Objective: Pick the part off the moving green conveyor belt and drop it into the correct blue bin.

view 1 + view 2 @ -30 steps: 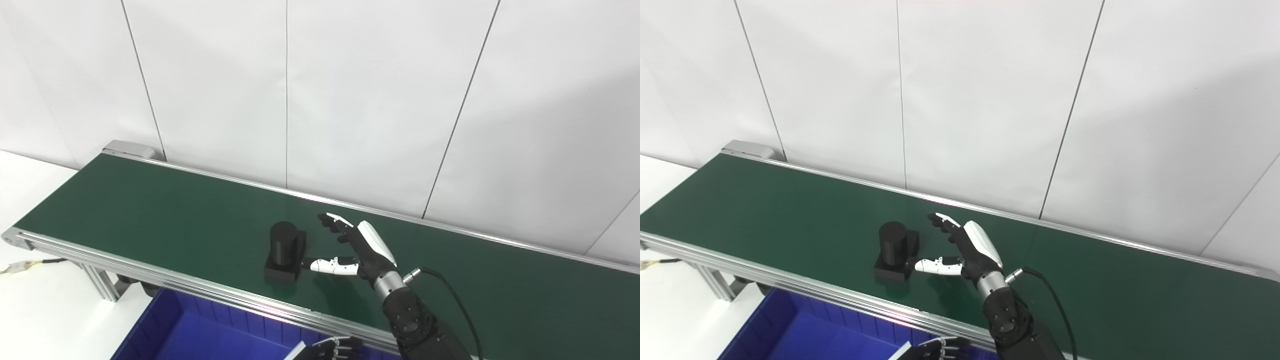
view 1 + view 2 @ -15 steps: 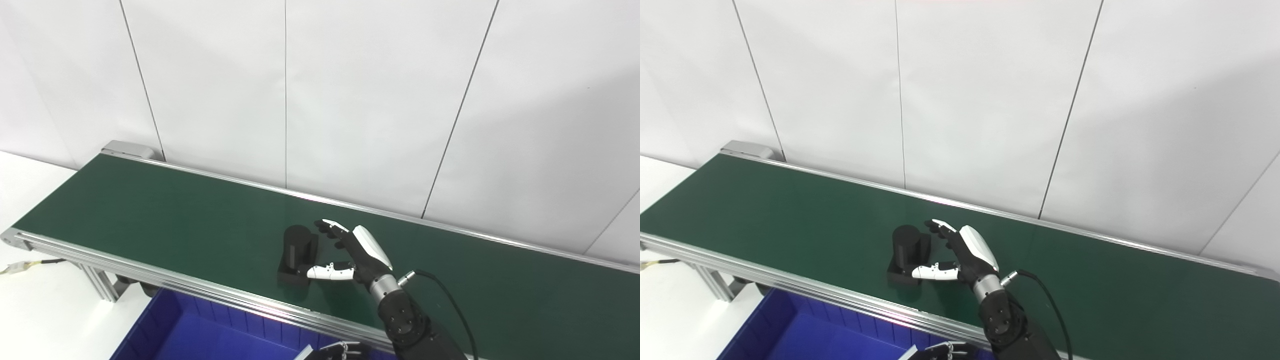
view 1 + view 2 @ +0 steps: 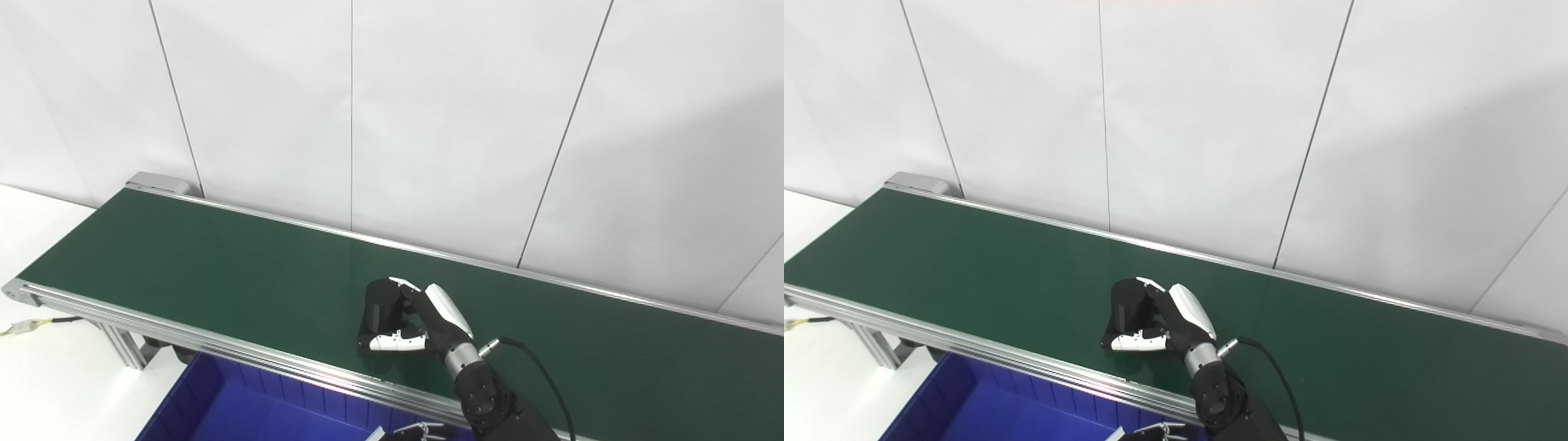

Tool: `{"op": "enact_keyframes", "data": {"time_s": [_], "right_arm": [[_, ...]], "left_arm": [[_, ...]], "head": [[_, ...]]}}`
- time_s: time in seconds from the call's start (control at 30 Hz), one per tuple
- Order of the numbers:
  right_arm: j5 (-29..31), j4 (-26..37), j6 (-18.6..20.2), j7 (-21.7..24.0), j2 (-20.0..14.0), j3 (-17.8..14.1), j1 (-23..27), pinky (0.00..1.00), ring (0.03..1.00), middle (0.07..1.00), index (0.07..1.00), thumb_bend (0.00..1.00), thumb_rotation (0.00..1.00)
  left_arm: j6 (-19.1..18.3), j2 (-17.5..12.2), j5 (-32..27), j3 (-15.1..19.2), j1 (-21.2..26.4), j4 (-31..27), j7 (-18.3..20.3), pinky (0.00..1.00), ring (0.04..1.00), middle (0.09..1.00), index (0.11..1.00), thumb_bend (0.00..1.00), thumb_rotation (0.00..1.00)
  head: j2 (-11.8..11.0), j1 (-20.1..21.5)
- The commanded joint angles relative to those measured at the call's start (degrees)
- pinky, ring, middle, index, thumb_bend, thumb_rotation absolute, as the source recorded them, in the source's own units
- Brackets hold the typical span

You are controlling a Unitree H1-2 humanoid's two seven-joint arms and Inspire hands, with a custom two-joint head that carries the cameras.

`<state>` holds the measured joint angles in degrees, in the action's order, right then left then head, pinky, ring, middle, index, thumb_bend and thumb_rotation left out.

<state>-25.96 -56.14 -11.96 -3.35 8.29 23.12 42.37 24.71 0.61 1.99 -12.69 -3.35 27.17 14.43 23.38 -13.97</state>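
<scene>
Black part (image 3: 381, 304) sits on the belt (image 3: 184, 257), right robot hand (image 3: 422, 318) wrapped around it. Lift and bin (image 3: 245, 410) drop remain. Left robot hand (image 3: 407, 432) barely visible; cannot tell its state.

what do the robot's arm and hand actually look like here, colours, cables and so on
The right hand is black, with a smooth white shell on its back, a white thumb and a white fingertip. A silver metal wrist collar joins it to a black forearm with round screw holes. A black cable plugs in at the wrist. The left hand barely shows: dark, pale-edged.
</scene>
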Motion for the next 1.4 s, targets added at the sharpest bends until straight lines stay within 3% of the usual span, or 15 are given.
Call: {"op": "enact_keyframes", "data": {"time_s": [0.0, 0.1, 0.2, 0.23, 0.33, 0.6, 1.23, 1.37], "right_arm": [[0.26, -0.27, -3.37, -1.81, 1.49, -0.17, 2.41, 0.79, 0.852, 0.842, 0.848, 0.79, 0.30], [-0.02, -1.63, -5.35, -4.57, 1.77, -0.23, 2.45, 0.75, 0.810, 0.800, 0.812, 0.77, 0.27], [-0.72, -3.16, -6.81, -9.51, 2.45, -0.40, 2.57, 0.65, 0.707, 0.701, 0.711, 0.72, 0.11], [-1.12, -3.73, -7.12, -11.28, 2.65, -0.33, 2.70, 0.60, 0.653, 0.592, 0.564, 0.59, 0.06], [-1.66, -4.86, -8.65, -15.09, 2.87, -0.35, 2.95, 0.55, 0.597, 0.512, 0.502, 0.54, 0.01], [-0.81, -5.00, -8.86, -15.40, 2.65, -0.94, 3.30, 0.46, 0.520, 0.480, 0.503, 0.52, 0.00], [0.85, -5.31, -9.96, -15.65, 2.86, -2.33, 3.47, 0.45, 0.493, 0.482, 0.498, 0.52, 0.00], [2.67, -1.19, -9.94, -14.33, 1.92, -4.07, 2.29, 0.44, 0.455, 0.491, 0.505, 0.52, 0.00]], "left_arm": [[2.10, 0.42, -0.01, -0.45, 0.23, -1.85, -0.13, 0.69, 0.719, 0.746, 0.776, 1.00, 0.24], [2.11, 0.37, 0.03, -0.59, -0.12, -2.37, -0.16, 0.69, 0.720, 0.747, 0.772, 1.00, 0.25], [2.11, 0.18, 0.51, -0.79, -0.37, -3.04, -0.38, 0.68, 0.715, 0.744, 0.763, 1.00, 0.24], [2.10, 0.10, 0.55, -0.84, -0.41, -3.19, -0.37, 0.69, 0.718, 0.747, 0.766, 0.99, 0.24], [2.03, -0.16, 0.29, -0.90, -0.48, -3.46, -0.14, 0.69, 0.720, 0.749, 0.767, 0.99, 0.24], [2.08, -0.55, -0.31, -0.78, -0.50, -3.66, 0.09, 0.67, 0.718, 0.753, 0.777, 0.96, 0.19], [1.59, -1.12, -2.16, -0.49, -0.56, -3.75, 0.68, 0.68, 0.726, 0.767, 0.801, 0.96, 0.17], [1.41, -1.13, -1.75, -0.32, -0.09, -3.04, 0.38, 0.70, 0.740, 0.779, 0.815, 0.96, 0.18]], "head": [[0.25, 0.13], [0.39, 0.19], [0.50, 0.21], [0.55, 0.28], [0.61, 0.43], [0.72, 0.92], [0.75, 2.91], [0.39, 3.75]]}}
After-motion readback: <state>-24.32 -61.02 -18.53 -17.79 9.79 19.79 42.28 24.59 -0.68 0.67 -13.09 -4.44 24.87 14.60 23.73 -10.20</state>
